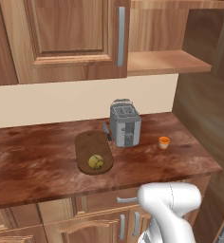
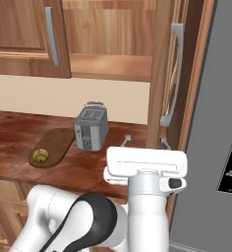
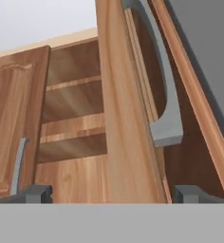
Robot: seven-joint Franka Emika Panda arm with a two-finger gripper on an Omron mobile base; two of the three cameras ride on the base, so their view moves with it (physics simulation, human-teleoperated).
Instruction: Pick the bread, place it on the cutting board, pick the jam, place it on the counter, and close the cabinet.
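The olive-yellow bread lies on the near end of the dark oval cutting board. The small orange jam stands on the counter right of the toaster. The cabinet has its left door shut. Its right door stands swung out, edge toward me, with a long grey handle. My gripper is open just below that door's edge, which sits between the two fingertips in the hand view. Nothing is held.
A grey toaster stands behind the board's right end, with a dark knife beside it. Bare shelves show inside the open cabinet. A grey fridge rises close on the right.
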